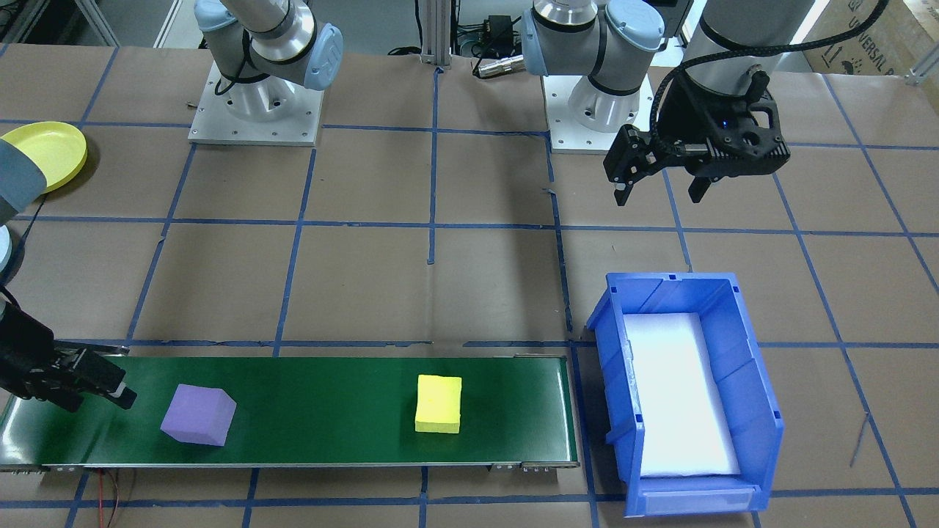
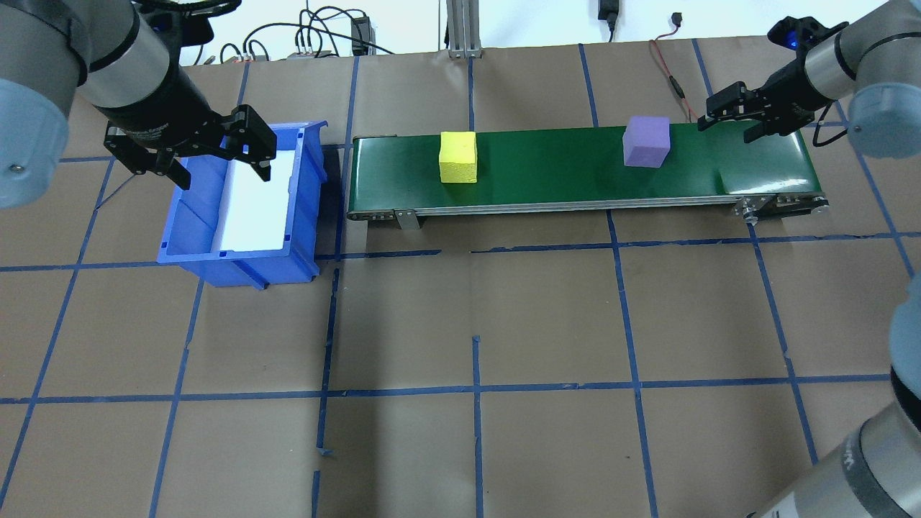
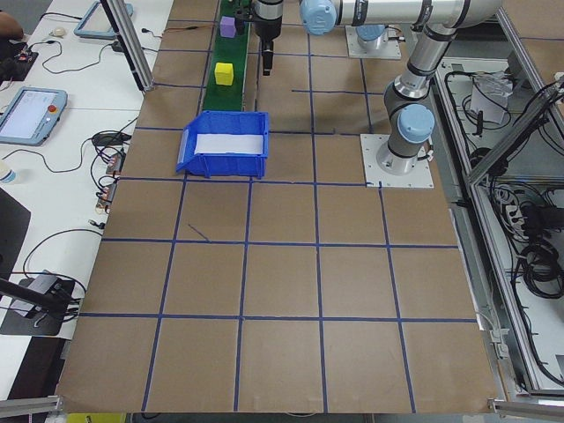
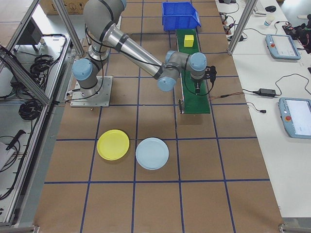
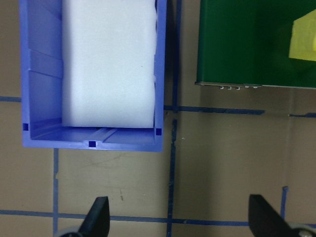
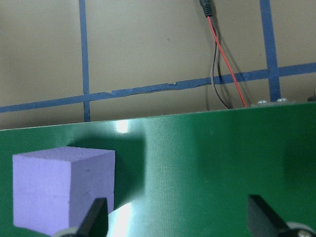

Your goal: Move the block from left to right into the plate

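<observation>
Two foam blocks, purple block [image 1: 198,415] and yellow block [image 1: 439,404], sit on a green conveyor belt [image 1: 330,411] across the brown, blue-taped tabletop [image 1: 440,279], the empty right gripper [image 2: 728,114] parted beside purple, the left gripper [image 1: 659,192] wide, empty, near the blue bin [image 1: 741,352], plates [image 4: 113,144] close together.

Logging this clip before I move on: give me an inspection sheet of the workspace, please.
Surface: table covered in brown paper with a blue tape grid.
Job's things: purple block and yellow block on the green conveyor; yellow plate and light blue plate on the table.
Clutter: blue bin holding a white pad.
Grippers: left gripper open above the bin; right gripper open near the purple block.
Cables: red and black wires behind the conveyor.
Surroundings: side benches with tablets.
</observation>
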